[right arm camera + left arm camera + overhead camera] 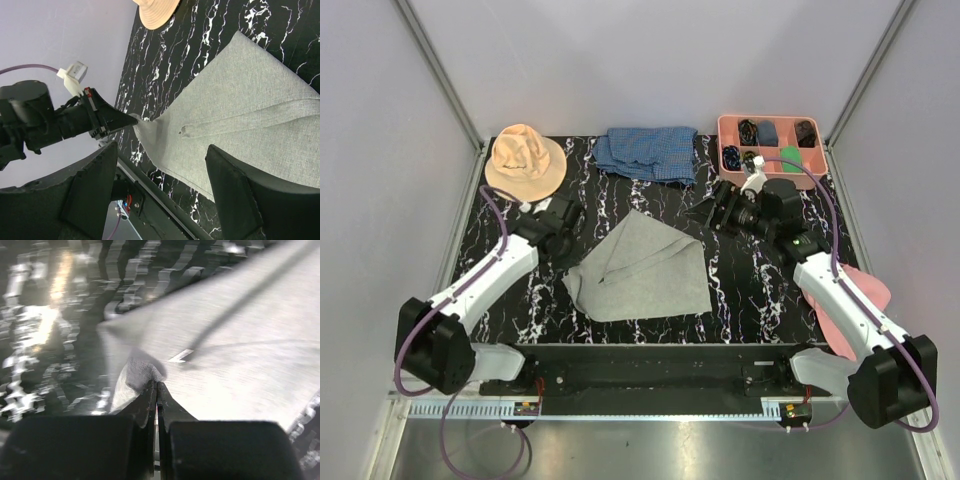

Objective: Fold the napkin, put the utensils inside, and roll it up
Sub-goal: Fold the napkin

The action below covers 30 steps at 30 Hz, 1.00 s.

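The light-grey napkin (645, 268) lies partly folded in the middle of the black marble table (740, 290). My left gripper (572, 258) is shut on the napkin's left corner and holds it a little off the table. In the left wrist view the jaws (156, 386) meet tight, with a bunch of napkin (240, 355) at their tips. The right wrist view shows that pinch from the side, on the napkin (240, 110). My right gripper (715, 210) hovers open beyond the napkin's far right edge, its fingers (235, 185) wide apart and holding nothing. The utensils are out of view.
An orange hat (525, 160) sits at the back left and a blue checked cloth (648, 152) at the back middle. A pink tray (772, 145) with small dark items stands at the back right. A pink hat (855, 300) lies under my right arm.
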{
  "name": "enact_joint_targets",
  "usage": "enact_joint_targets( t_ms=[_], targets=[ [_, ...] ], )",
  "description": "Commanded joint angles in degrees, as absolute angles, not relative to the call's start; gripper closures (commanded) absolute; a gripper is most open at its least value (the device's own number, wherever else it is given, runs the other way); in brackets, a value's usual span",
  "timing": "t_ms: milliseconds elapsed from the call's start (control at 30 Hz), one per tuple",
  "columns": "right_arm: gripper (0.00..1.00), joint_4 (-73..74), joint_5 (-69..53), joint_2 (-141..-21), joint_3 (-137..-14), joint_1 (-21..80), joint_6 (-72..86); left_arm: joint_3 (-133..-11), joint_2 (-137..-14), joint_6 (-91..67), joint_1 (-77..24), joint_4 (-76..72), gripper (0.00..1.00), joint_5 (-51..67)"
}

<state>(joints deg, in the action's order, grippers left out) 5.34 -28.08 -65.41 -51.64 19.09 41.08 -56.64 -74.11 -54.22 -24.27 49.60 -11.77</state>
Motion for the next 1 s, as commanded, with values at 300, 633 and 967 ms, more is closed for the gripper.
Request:
enact_joint_targets(
  t_ms=[300, 633, 967],
  targets=[
    [0.2, 3.6, -27.16, -63.72, -49.92, 18.72, 42.01, -69.42, -90.16, -57.3, -33.83, 37.89, 1.0, -12.03],
    [0.2, 4.13, -26.72, -64.07, -49.83, 18.72, 41.75, -81.73, -102.3, -58.36, -34.72, 34.19, 1.0, -11.34],
    [0.2, 4.39, -26.46, -65.21, -49.83, 18.72, 41.84, -88.5, -109.15, -59.24, -34.63, 33.66, 1.0, -12.66]
  ],
)
